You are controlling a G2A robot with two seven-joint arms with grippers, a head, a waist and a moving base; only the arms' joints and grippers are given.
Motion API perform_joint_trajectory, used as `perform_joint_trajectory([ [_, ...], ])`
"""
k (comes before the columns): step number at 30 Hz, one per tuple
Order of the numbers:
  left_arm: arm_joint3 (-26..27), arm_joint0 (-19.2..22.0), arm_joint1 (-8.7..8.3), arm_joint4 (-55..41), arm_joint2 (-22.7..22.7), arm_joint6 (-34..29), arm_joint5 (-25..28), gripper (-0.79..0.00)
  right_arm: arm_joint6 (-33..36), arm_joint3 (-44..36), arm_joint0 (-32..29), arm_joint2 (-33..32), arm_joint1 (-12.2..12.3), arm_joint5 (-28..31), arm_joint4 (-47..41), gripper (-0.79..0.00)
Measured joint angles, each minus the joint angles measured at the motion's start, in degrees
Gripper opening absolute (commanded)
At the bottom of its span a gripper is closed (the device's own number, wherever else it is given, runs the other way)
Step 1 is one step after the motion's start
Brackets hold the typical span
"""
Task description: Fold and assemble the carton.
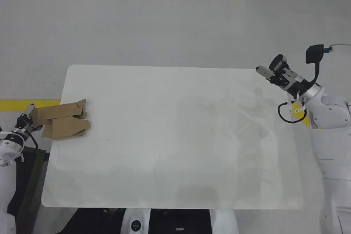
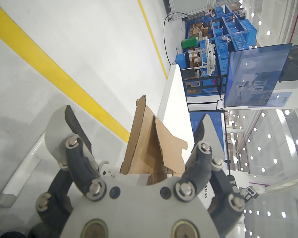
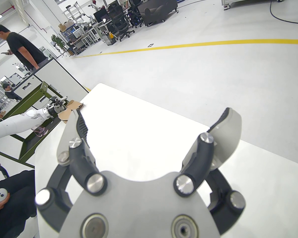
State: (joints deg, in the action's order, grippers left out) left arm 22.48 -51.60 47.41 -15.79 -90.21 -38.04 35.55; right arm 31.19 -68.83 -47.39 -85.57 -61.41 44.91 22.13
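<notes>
White smooth-shelled arms (image 1: 330, 111); left gripper (image 2: 136, 112) and right gripper (image 3: 152, 113) alike: grey plates, black linkages, silver screws; thin black cable (image 1: 279, 112) at right wrist.

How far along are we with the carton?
Done: nothing folded; the brown cardboard carton stands open at the left edge of the white table. In hand: the left gripper is open, fingers either side of the carton's end, not clamped. The right gripper is open, empty. Left: all folding and assembly.
</notes>
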Motion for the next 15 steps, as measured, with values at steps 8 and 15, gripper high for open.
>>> perform_joint_trajectory([
  [8, -0.24, 0.30, 0.21, -1.43, -0.18, -3.39, 0.96, -0.785, 0.00, 0.00, 0.00, 0.00, 0.00, 0.00, 0.00, 0.000],
  [15, -0.40, 0.66, 0.42, -2.52, -0.32, -5.01, 1.87, -0.785, 0.00, 0.00, 0.00, 0.00, 0.00, 0.00, 0.00, 0.000],
])
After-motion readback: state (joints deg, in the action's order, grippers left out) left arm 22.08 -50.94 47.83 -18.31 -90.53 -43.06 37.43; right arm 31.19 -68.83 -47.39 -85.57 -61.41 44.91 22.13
